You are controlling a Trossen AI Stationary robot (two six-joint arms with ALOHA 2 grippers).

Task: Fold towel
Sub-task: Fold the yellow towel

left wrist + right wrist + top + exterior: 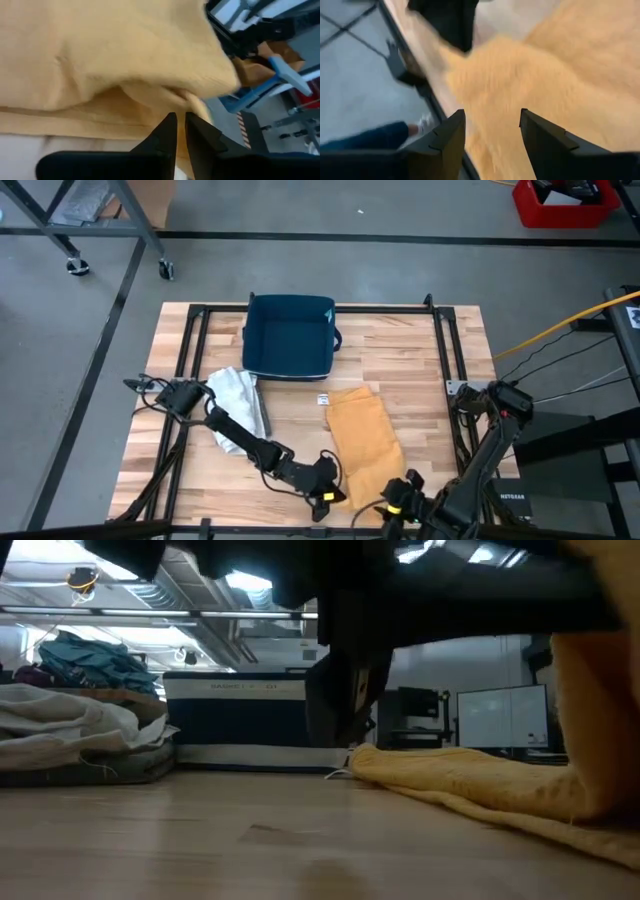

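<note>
High view puts both grippers at the table's near edge: left gripper pinched narrow at the yellow towel corner, right gripper wide over the hem; grasping step; next, likely lift both corners toward the blue bin.

Towel mid-table, bin behind it, crumpled cloth at left.

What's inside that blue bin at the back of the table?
The blue bin looks empty from above: only its dark floor shows. In the low view its wall hides the inside. The white cloth lies outside, beside it.
</note>
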